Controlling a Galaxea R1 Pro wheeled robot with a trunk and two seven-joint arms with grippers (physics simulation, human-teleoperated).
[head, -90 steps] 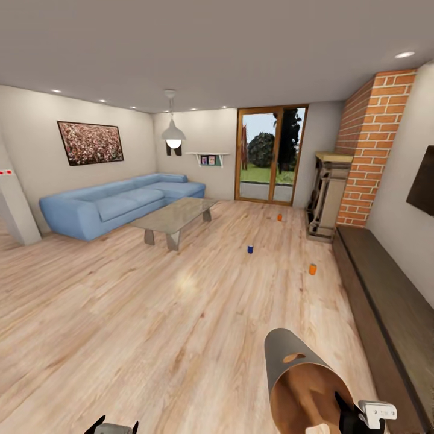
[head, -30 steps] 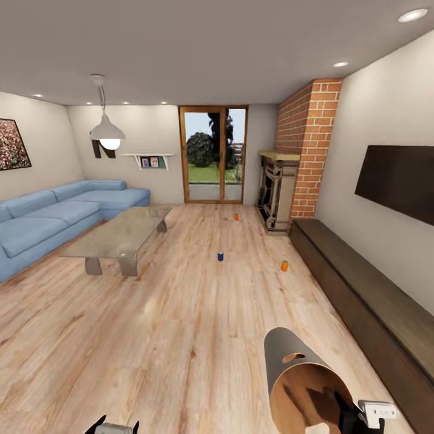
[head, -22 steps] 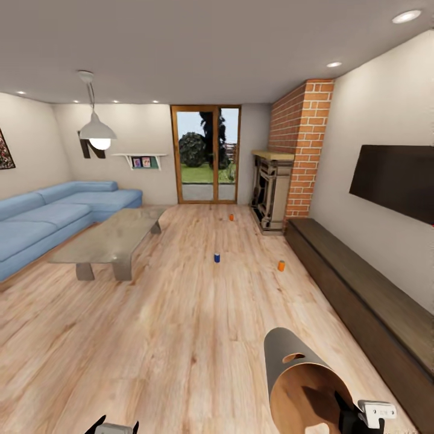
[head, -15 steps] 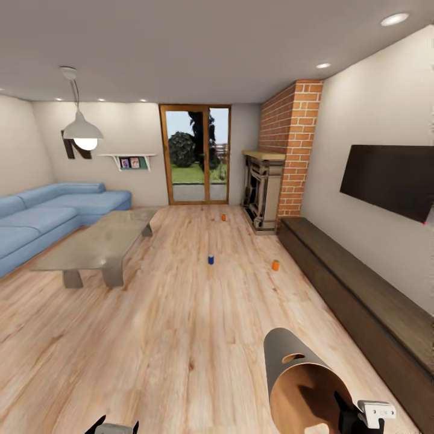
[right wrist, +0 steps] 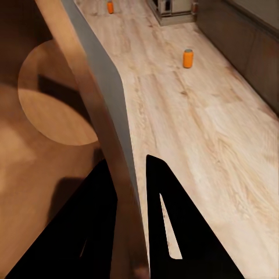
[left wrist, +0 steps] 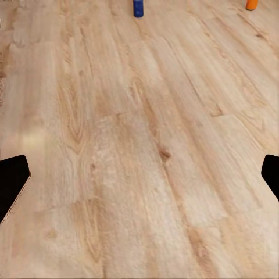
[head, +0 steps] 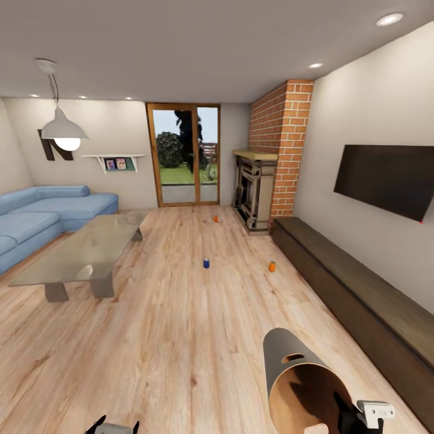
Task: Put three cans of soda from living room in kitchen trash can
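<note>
While we face the living room (head: pixel 181 313), our right gripper (right wrist: pixel 132 192) pinches the trash can (head: pixel 301 386) rim at lower right; our left gripper (left wrist: pixel 139 174) gapes, holding nothing. Mid-frame stand the blue can (head: pixel 206 263), near orange can (head: pixel 272 266), far orange can (head: pixel 216 219).

3 cans (head: pixel 206 263) on floor ahead, bench (head: pixel 361 295) right, sofa (head: pixel 42 211) left

We see blue sofa (head: pixel 42 211) along left wall, glass coffee table (head: pixel 84 253) just beside it. White pendant lamp (head: pixel 60 128) hangs above. Glass patio door (head: pixel 184 155) in far wall, small shelf (head: pixel 114 160) to its left. Dark TV (head: pixel 386 179) on right wall.
</note>
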